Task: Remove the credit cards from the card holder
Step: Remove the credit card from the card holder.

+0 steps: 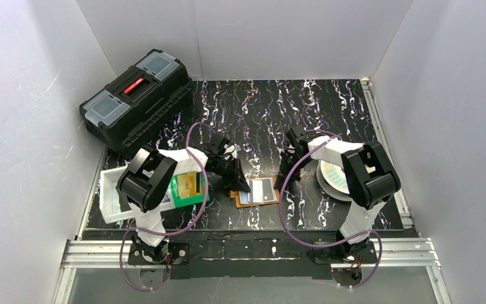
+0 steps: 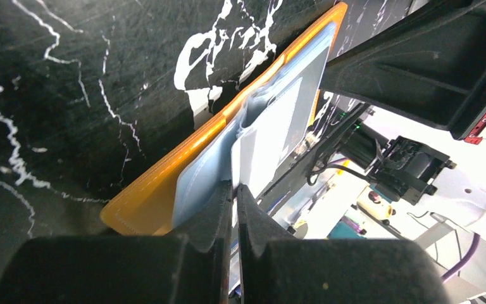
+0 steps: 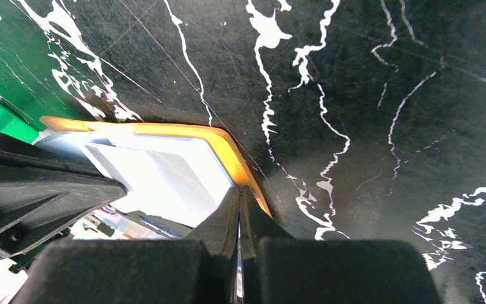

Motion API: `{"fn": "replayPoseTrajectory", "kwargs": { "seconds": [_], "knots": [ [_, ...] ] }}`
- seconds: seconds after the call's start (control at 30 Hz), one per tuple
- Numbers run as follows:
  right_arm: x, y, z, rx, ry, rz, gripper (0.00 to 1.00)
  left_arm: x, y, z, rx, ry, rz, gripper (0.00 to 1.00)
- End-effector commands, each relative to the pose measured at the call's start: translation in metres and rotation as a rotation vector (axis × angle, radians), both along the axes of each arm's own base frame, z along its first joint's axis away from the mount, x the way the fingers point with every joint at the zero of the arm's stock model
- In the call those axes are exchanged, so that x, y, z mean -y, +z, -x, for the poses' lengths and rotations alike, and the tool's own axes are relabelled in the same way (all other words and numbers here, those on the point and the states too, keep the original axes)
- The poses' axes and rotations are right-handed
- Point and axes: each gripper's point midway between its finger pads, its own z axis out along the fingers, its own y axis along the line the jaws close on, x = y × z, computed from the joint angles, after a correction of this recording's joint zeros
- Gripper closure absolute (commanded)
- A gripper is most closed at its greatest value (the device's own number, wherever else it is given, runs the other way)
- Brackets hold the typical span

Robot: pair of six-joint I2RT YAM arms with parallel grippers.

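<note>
Left gripper (image 2: 235,190): its jaws are pressed together on a thin, pale edge at the inner pocket of the card holder (image 2: 158,190). I cannot tell whether that edge is a card or the clear pocket flap. The right gripper (image 3: 239,199) also has its jaws together, with the tips at the holder's orange rim on the opposite side. Whether it nips the rim or only presses on it, I cannot tell.

From above, the holder lies opened out on the black marbled table (image 1: 329,114), between the two grippers and near the front edge. A dark credit card (image 1: 262,189) shows in its right half, apparently not yet taken out.

I judge the arrangement to be a brace. The right side steadies the holder so that it does not slide while the left works at the pocket.

A green bin (image 1: 180,197) sits just left of the holder under the left arm. A gold-yellow card (image 1: 190,183) looks to rest in it, so I take it as the drop-off spot.
</note>
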Motion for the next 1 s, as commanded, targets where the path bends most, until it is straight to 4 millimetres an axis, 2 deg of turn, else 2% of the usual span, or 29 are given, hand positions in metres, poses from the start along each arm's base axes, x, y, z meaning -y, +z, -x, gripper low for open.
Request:
{"fn": "replayPoseTrajectory", "kwargs": {
  "seconds": [0.0,0.2,0.5,0.73,0.97],
  "knots": [
    [0.044,-0.054,0.014,-0.012,0.027,0.257,0.99,-0.021,0.003,0.000,0.034,-0.015,-0.107,0.99],
    [0.044,-0.054,0.014,-0.010,0.028,0.256,0.99,-0.022,0.005,-0.001,0.036,-0.023,-0.110,0.99],
    [0.043,-0.051,0.012,0.000,0.030,0.254,0.99,-0.041,-0.005,0.000,0.043,-0.021,-0.243,0.99],
    [0.042,-0.050,0.011,-0.001,0.031,0.253,0.99,-0.042,-0.003,0.004,0.047,-0.023,-0.234,1.00],
    [0.042,-0.050,0.010,0.000,0.031,0.254,0.99,-0.055,-0.005,0.003,0.059,-0.009,-0.311,1.00]
  ]
}}
